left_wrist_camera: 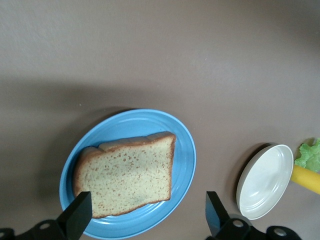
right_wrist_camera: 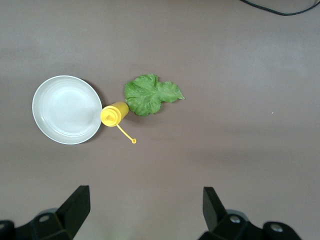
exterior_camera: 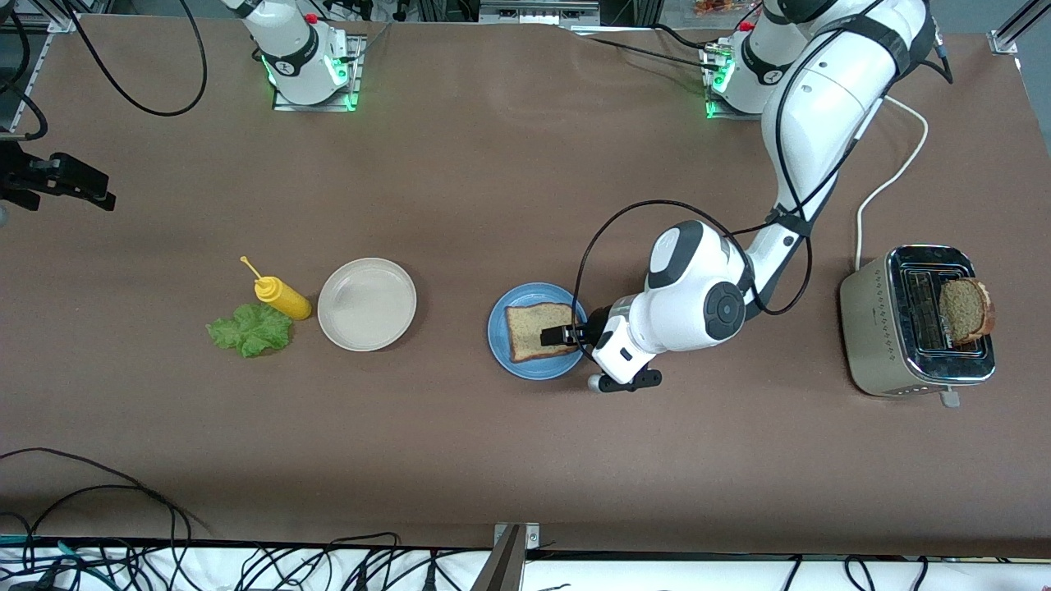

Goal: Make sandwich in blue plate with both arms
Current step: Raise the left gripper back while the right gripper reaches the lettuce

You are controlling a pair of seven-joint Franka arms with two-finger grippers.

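A brown bread slice (exterior_camera: 538,328) lies flat on the blue plate (exterior_camera: 499,328). My left gripper (exterior_camera: 566,335) is open and empty, low over the plate's edge toward the left arm's end. In the left wrist view the slice (left_wrist_camera: 127,175) and the plate (left_wrist_camera: 185,155) show between the spread fingers of the left gripper (left_wrist_camera: 147,202). A second bread slice (exterior_camera: 962,310) stands in the toaster (exterior_camera: 883,328). The green lettuce leaf (exterior_camera: 250,330) lies on the table. My right gripper (exterior_camera: 97,193) is open and empty, held high, and looks down on the lettuce (right_wrist_camera: 150,94) past its fingers (right_wrist_camera: 145,197).
A yellow squeeze bottle (exterior_camera: 283,297) lies between the lettuce and a beige plate (exterior_camera: 367,304); both also show in the right wrist view, the bottle (right_wrist_camera: 114,114) and the plate (right_wrist_camera: 67,110). The toaster's white cord (exterior_camera: 891,176) runs toward the left arm's base. Cables lie along the table's near edge.
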